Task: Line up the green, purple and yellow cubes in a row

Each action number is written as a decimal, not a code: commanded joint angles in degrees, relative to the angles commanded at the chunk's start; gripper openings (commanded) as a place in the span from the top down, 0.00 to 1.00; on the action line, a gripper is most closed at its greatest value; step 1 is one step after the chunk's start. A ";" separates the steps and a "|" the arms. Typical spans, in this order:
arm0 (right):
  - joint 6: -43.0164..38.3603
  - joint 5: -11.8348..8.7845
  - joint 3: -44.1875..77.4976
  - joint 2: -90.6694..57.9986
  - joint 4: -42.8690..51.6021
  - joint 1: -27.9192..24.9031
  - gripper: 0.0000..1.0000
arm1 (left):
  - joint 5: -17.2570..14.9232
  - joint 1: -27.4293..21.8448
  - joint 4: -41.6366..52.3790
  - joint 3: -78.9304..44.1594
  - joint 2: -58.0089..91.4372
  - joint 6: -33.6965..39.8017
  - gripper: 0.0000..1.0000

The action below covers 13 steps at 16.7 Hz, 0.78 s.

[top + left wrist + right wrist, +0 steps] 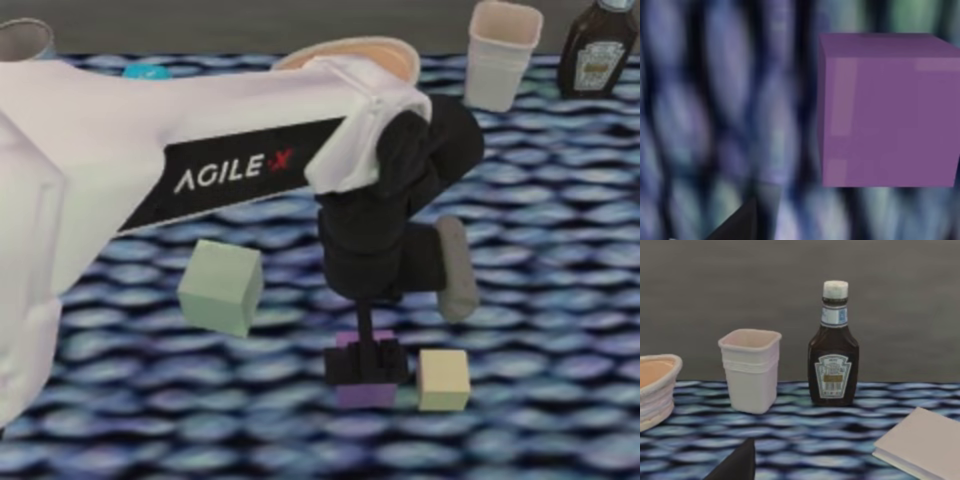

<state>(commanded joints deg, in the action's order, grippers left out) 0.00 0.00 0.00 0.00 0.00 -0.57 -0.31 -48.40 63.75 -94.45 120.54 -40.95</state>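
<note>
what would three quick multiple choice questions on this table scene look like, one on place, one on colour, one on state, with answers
1. Where is the yellow cube relative to the purple cube in the top view?
A. Just to its right
B. Far to its left
C. Stacked on it

2. What colour is the largest cube?
A. Red
B. Pale green
C. Black

3. What is the left hand doing?
A. Parked off the table
B. Lifting the sauce bottle
C. Down at the purple cube, fingers on either side of it

Answers:
1. A, the yellow cube sits close on the purple one's right.
2. B, the big cube on the left is mint green.
3. C, the top view shows the dark fingers straddling the purple cube; the right arm is not seen there.
</note>
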 joint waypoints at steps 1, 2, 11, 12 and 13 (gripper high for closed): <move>0.00 0.00 0.00 0.00 0.00 0.00 0.00 | 0.00 0.06 0.00 -0.01 0.00 0.12 0.00; 0.00 0.00 0.00 0.00 0.00 0.00 0.00 | 0.02 0.38 -0.01 -0.02 0.01 0.77 0.00; 0.00 0.00 0.00 0.00 0.00 0.00 0.00 | 0.06 12.24 -0.16 1.25 -0.13 28.84 0.00; 0.00 0.00 0.00 0.00 0.00 0.00 0.00 | 0.03 14.01 -0.17 1.54 -0.16 33.27 0.00; 0.00 0.00 0.00 0.00 0.00 0.00 0.00 | 0.02 15.76 -0.21 1.79 -0.23 37.54 0.00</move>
<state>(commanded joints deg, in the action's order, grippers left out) 0.00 0.00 0.00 0.00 0.00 -0.57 -0.29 -32.64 63.54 -92.66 120.30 -3.41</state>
